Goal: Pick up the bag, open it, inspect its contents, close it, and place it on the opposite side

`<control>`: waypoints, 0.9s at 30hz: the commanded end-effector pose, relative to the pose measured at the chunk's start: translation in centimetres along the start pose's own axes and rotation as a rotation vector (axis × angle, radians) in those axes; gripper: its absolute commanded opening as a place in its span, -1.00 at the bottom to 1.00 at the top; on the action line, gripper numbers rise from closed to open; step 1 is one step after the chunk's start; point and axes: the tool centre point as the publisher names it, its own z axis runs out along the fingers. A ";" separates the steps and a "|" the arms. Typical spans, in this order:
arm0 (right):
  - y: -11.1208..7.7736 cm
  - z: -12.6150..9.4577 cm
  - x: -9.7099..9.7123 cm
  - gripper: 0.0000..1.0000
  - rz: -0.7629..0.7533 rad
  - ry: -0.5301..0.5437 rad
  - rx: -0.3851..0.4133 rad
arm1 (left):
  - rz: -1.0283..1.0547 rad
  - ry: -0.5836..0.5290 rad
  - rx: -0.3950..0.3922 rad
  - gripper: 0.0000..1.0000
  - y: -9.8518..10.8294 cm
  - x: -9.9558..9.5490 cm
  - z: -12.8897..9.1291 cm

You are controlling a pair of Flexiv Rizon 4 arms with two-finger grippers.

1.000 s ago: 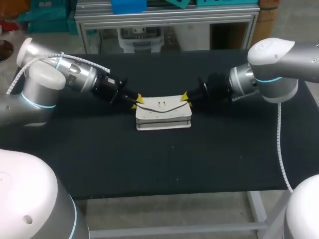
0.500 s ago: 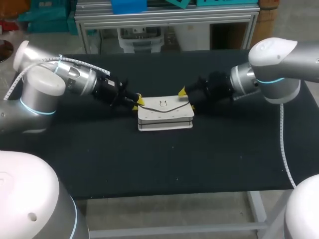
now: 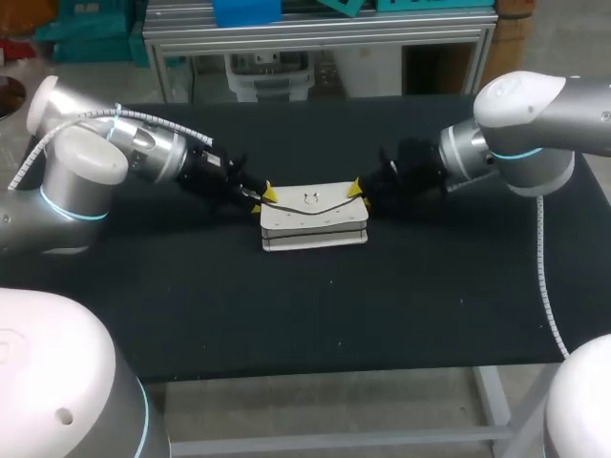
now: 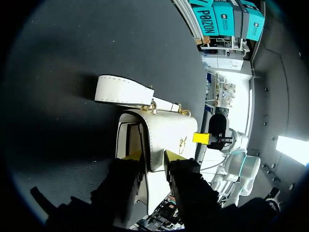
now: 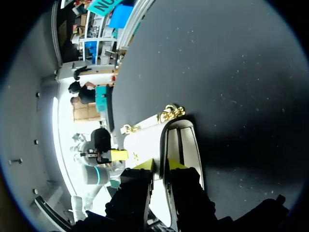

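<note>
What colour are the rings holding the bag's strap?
Gold, against the white bag. The rings show best in the left wrist view.

Bag (image 3: 314, 221) between left hand (image 3: 263, 197) and right hand (image 3: 355, 189).

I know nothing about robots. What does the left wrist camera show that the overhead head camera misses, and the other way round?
Only the left wrist view: a white strap lying on the table beyond the bag, with gold rings where the two meet.
Only the head view: the left arm and right arm coming in from opposite sides, and the table's full spread.
Both: the white bag, the left gripper shut on one end of it, and the right gripper at the other end.
</note>
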 end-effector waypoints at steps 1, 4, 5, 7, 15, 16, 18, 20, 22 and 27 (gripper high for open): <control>-0.3 -0.2 0.0 0.00 -0.007 -0.005 -0.012 | 0.008 -0.002 0.023 0.95 1.0 0.3 -0.3; -0.5 -0.8 0.2 1.00 -0.022 -0.004 -0.020 | 0.021 -0.010 0.030 1.00 1.3 0.4 -0.8; -0.6 -1.0 0.3 1.00 -0.028 -0.005 -0.019 | 0.023 -0.014 0.035 1.00 1.4 0.4 -0.9; -0.8 -1.4 0.5 1.00 -0.039 -0.008 -0.018 | 0.029 -0.021 0.037 1.00 1.6 0.6 -1.3; -2.0 -2.4 1.4 1.00 -0.078 -0.009 -0.006 | 0.038 -0.030 0.049 1.00 2.3 0.8 -2.5; -2.2 -2.4 1.5 0.98 -0.086 -0.014 -0.005 | 0.040 -0.030 0.049 1.00 2.4 0.8 -2.5; -2.6 -2.2 1.6 0.67 -0.105 -0.026 0.004 | 0.043 -0.034 0.056 1.00 2.6 0.7 -2.7; -2.9 -2.0 1.6 0.42 -0.125 -0.044 0.012 | 0.047 -0.038 0.059 0.98 2.7 0.7 -2.9; -3.2 -1.8 1.7 0.02 -0.137 -0.057 0.019 | 0.053 -0.041 0.056 0.95 2.8 0.7 -3.1; -3.6 -1.5 1.3 -0.11 -0.144 -0.079 0.036 | 0.051 -0.060 0.052 0.87 2.8 0.6 -3.0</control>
